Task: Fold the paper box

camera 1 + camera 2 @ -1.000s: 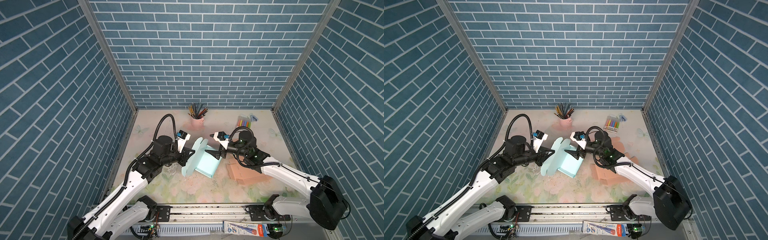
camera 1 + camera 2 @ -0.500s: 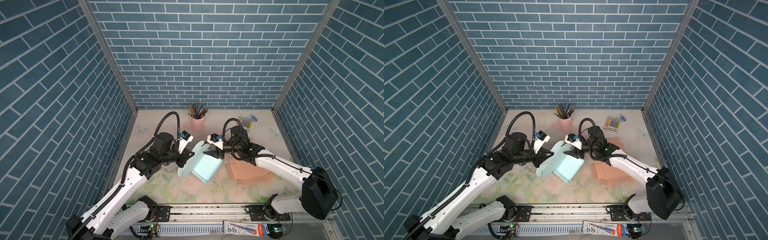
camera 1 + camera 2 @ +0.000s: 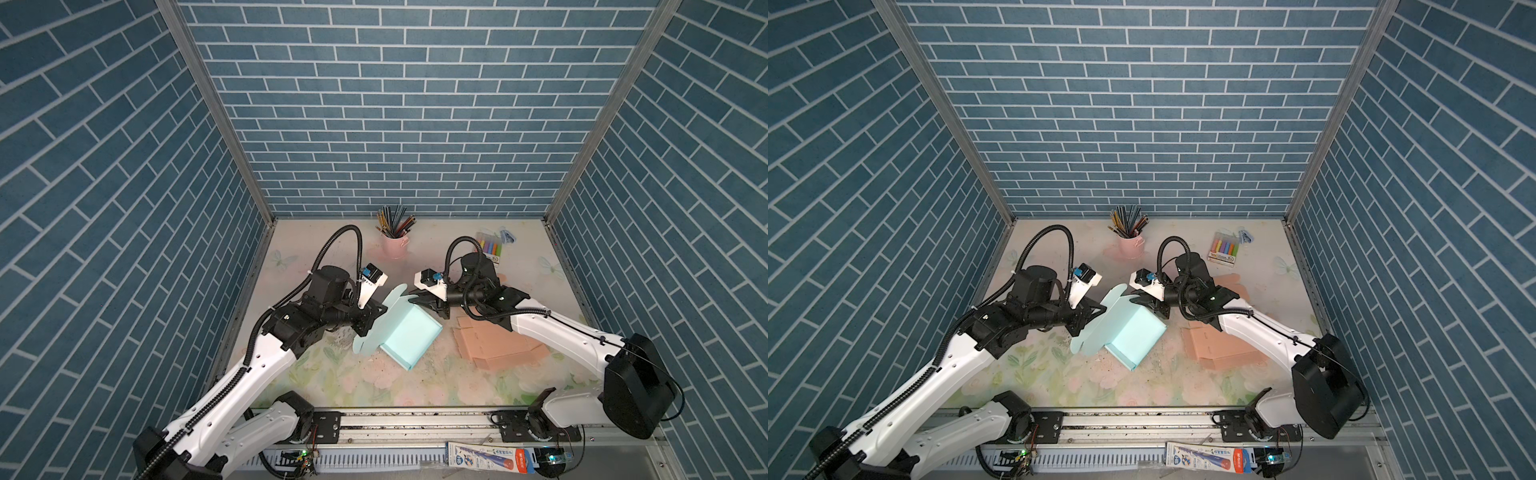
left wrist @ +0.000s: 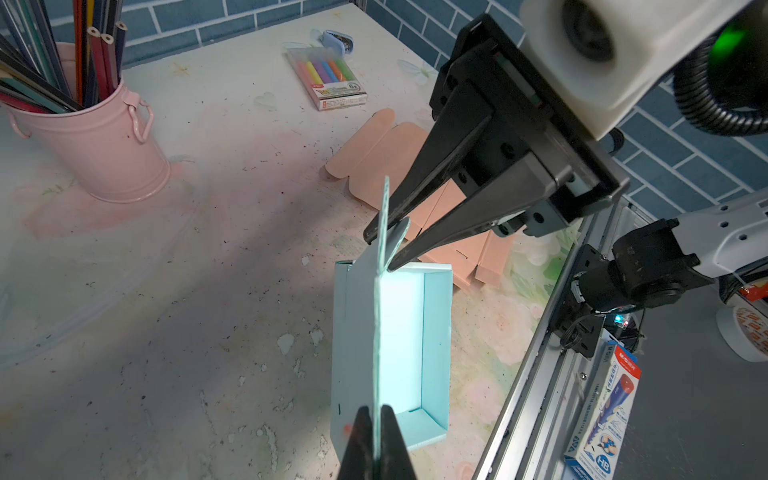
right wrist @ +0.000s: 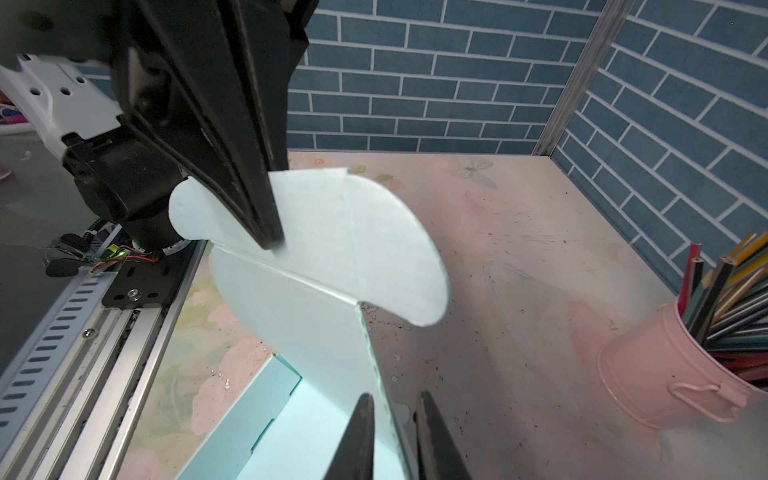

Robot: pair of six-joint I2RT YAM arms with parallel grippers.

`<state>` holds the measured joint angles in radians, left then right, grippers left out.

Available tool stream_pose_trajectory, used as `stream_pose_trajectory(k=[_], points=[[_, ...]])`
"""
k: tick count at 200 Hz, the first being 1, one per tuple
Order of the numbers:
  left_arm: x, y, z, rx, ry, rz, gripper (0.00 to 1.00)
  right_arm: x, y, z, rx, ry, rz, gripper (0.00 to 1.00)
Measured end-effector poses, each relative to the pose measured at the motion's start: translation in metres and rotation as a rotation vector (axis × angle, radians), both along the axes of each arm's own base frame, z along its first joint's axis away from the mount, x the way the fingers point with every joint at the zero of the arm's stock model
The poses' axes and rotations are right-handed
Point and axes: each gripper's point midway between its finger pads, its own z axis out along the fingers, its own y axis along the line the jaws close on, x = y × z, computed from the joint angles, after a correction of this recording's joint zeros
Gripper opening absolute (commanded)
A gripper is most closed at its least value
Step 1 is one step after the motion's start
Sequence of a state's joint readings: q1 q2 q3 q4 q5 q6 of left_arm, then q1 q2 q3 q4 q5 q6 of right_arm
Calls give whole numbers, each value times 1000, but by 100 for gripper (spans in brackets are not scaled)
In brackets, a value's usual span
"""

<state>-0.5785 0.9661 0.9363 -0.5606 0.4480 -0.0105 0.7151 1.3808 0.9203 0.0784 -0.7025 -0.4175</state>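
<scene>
Two tools work one box. Our left tool [image 4: 375,411] is pressed together on the edge of the raised lid [image 5: 307,324], pinching the card. Our right tool [image 4: 380,251] straddles the same lid at its far corner, by one rounded tab [image 4: 399,236]. Its fingers [image 5: 357,440] stand narrowly apart with a sliver of gap beside the card, and we cannot tell whether it grips.

We count one teal box [image 3: 409,338], mid-desk between the two arms, its tray open, held above the desk [image 3: 415,386], and its lid upright. Just beside it, on the right arm's side, lies one flat peach blank [image 3: 494,345], partly under that arm. At the back stand one pink bucket [image 3: 395,247] of pencils [image 3: 395,218] and one marker pack [image 3: 490,249], apart from each other. One pencil pack [image 3: 490,455] lies past the desk's front edge.
</scene>
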Motion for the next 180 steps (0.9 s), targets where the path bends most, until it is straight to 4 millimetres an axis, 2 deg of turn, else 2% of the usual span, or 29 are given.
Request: stream_pose_trajectory(k=[33, 50, 86, 115, 126, 158, 180], points=[[4, 3, -2, 19, -11, 26, 13, 0, 0, -1, -5, 0, -3, 7], [7, 6, -3, 32, -20, 44, 30, 0, -1, -2, -7, 4, -5, 4], [11, 9, -3, 27, -27, 76, 51, -3, -4, -17, -18, 38, -13, 0], [10, 13, -11, 3, -14, 119, 80, -5, -8, -33, -33, 71, -35, 0], [11, 17, -16, 3, -11, 145, 87, -4, -8, -34, -31, 72, -48, 0], [19, 31, -35, 19, 36, 261, 88, 3, -9, -33, -20, 65, -85, 0], [31, 41, -43, -36, 67, 347, 88, 9, -10, -32, -14, 74, -106, 0]])
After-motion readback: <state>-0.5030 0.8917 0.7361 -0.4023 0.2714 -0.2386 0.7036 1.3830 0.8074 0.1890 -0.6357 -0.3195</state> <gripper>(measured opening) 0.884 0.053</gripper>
